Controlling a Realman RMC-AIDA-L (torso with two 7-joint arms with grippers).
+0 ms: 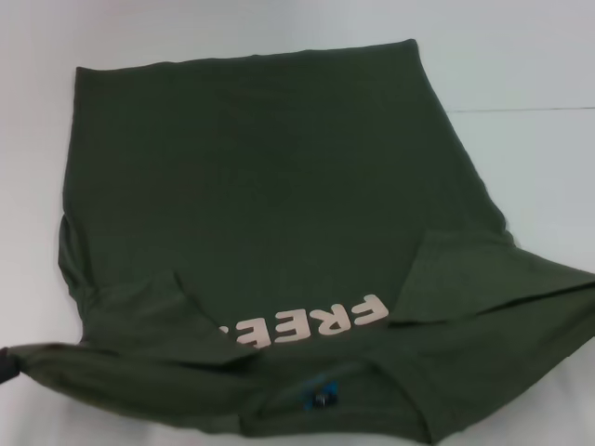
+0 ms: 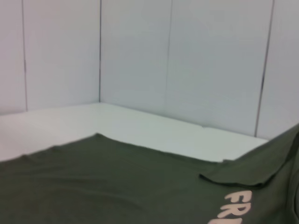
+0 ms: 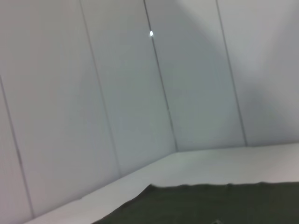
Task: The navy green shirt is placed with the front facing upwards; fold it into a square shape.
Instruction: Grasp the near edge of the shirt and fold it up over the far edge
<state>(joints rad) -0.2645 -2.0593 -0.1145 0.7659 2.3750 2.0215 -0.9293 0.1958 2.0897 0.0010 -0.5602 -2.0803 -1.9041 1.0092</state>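
The navy green shirt (image 1: 279,186) lies front up on the white table (image 1: 521,56), hem at the far side and collar near me. Both sleeves are folded inward over the chest, one on the left (image 1: 158,316) and one on the right (image 1: 446,279). They partly cover the pale pink lettering (image 1: 307,325). The blue collar label (image 1: 321,395) shows at the near edge. A dark tip of my left gripper (image 1: 5,362) shows at the frame's left edge, at the shirt's near left corner. My right gripper is out of view. The left wrist view shows the shirt (image 2: 117,186) and its lettering (image 2: 233,207).
White panelled walls (image 2: 187,60) stand around the table's far sides. Bare table shows beyond the hem and to the right of the shirt. The right wrist view shows the walls and an edge of the shirt (image 3: 210,205).
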